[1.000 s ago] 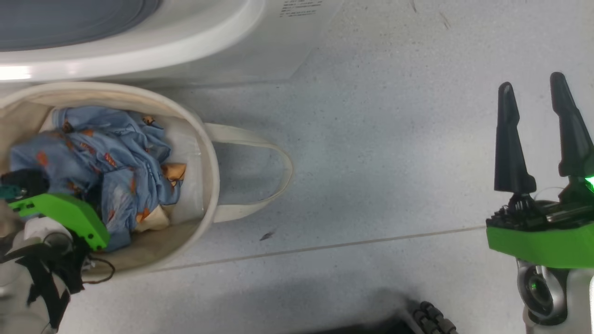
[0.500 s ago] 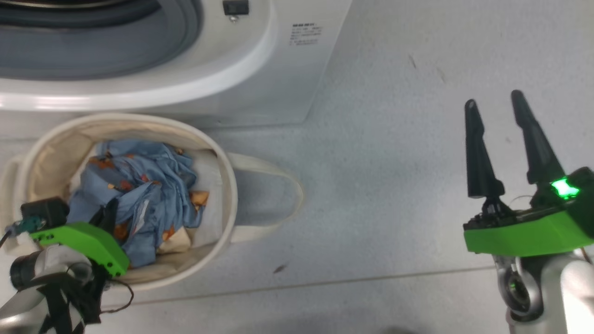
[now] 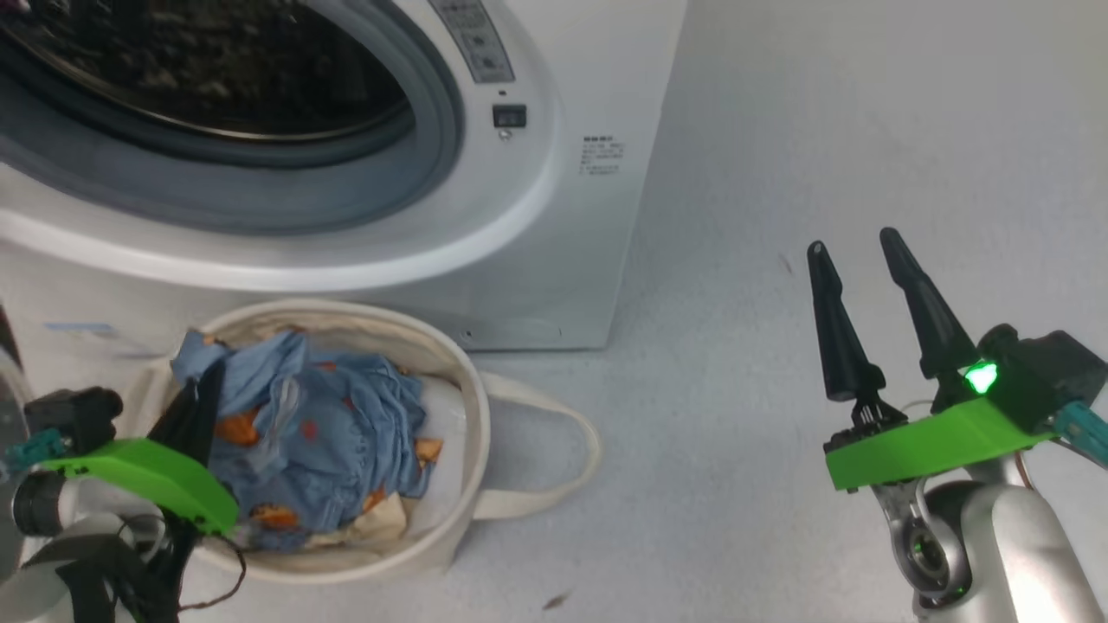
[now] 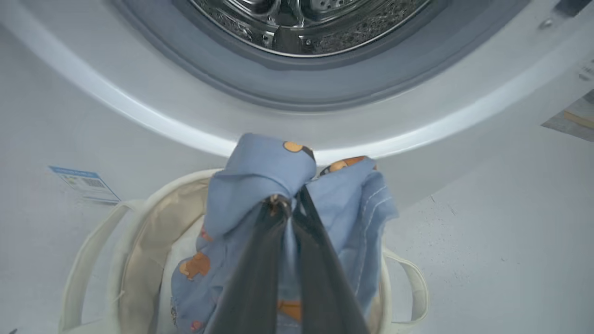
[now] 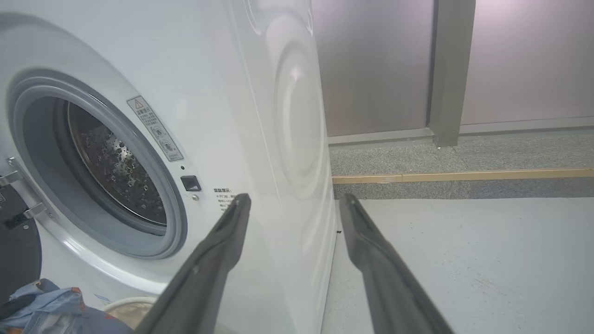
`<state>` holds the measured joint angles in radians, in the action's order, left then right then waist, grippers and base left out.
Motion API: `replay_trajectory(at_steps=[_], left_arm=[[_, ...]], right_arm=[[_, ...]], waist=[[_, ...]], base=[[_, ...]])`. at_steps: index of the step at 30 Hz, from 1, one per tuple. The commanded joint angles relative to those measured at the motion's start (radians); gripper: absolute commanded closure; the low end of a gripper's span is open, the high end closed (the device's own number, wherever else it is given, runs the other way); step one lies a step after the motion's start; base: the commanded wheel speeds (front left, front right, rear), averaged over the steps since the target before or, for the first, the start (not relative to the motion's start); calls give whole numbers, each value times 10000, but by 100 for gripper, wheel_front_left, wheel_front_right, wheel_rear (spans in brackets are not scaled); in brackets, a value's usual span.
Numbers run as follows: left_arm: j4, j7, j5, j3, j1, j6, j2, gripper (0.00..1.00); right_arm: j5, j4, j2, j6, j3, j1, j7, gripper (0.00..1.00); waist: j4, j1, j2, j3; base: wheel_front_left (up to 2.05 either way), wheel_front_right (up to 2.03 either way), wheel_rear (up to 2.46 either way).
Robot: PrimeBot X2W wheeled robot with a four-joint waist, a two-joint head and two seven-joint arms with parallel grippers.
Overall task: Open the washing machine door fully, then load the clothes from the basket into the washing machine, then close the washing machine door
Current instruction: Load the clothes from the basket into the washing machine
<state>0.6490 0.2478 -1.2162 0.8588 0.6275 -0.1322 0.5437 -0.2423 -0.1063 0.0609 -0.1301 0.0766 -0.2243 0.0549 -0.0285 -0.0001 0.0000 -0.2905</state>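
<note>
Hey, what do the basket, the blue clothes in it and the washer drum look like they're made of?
The basket looks like matte off-white canvas: soft walls, floppy loop handle. The clothes look like thin printed cotton-type fabric, finely creased. The drum looks like polished perforated metal, likely stainless steel.

Head cam down, wrists fwd; all see washing machine [image 3: 554, 216]

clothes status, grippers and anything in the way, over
left gripper jaws shut on clothes over the basket. right gripper jaws open, empty. washing machine drum open, nothing blocking.
</note>
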Motion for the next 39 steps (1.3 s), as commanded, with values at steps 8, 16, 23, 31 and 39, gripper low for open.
replay_trajectory(at_steps=[8, 16, 23, 31, 39], left_arm=[[-2188, 137, 2239, -2605, -899, 135, 800, 100], [-4355, 135, 3398, -3286, -1385, 965, 1226, 100], [-4721, -49, 3461, -3366, -1454, 1419, 1404, 100], [-3642, -89, 3473, -3280, -1122, 1272, 1270, 100], [-2119, -172, 3540, -3283, 438, 714, 1000, 100]], right_arm=[[-578, 273, 245, -6, 345, 256, 310, 0], [-904, 512, 340, -6, 434, 402, 449, 0], [-984, 593, 356, -6, 488, 393, 537, 0], [-955, 608, 306, -6, 514, 314, 613, 0], [-808, 395, 160, -6, 518, 104, 733, 0]], waist=[[280, 1, 0, 1541], [153, 1, 0, 1999], [-31, 1, 0, 2001], [-403, 1, 0, 1750], [-837, 1, 0, 1100]], base=[[0, 0, 0], [0, 0, 0], [0, 0, 0], [0, 0, 0], [0, 0, 0]])
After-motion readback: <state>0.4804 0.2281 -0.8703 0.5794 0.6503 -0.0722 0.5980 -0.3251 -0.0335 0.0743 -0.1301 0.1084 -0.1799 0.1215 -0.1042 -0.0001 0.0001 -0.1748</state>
